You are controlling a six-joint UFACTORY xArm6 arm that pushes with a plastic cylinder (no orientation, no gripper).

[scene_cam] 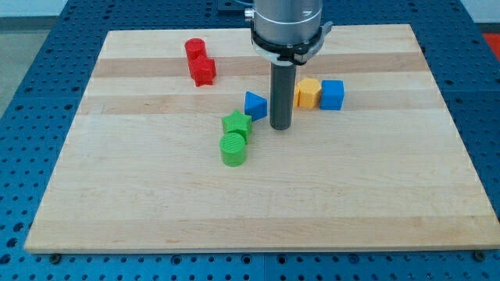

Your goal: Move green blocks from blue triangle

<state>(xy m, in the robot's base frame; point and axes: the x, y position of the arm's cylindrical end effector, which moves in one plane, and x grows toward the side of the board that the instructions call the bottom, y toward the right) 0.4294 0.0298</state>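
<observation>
Pale wooden board (156, 203) on blue perforated bench. Green star block (236, 123) touched the blue triangle block (255, 104); green cylinder block (233, 148) abutted the star. The tip (281, 126), a bare rod holding nothing, stood just right of the triangle. Separation judged not yet done.

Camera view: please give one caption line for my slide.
My tip stands right of the blue triangle, near the green star.

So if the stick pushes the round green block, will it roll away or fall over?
Probably neither. The green cylinder stands on its flat end, so it should slide rather than roll. It looks short and wide, so tipping seems unlikely. It sits against the green star, so a push through the star from my tip may move both.
</observation>
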